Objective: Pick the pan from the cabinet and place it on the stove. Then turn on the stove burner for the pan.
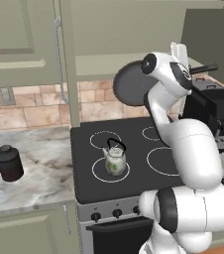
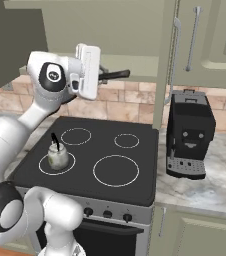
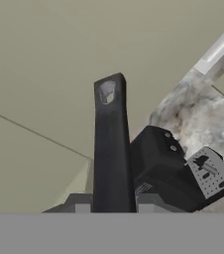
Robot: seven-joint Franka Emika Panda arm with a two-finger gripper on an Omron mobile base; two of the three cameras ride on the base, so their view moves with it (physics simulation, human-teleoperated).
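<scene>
The pan hangs in the air above the back of the stove, its dark round body tilted up on edge. Its short handle points toward the coffee machine side. My gripper is shut on that handle, and the handle runs straight up between the fingers in the hand view. The arm hides the pan's body in the right base view. The widest stove burner is bare black glass. The sage-green cabinet hangs above, with an open door edge beside the pan.
A small whitish kettle with a green leaf pattern stands on the front ring on the side away from the coffee machine. A black coffee machine sits on the counter beside the stove. Black knobs line the silver front panel. A dark canister stands on the far counter.
</scene>
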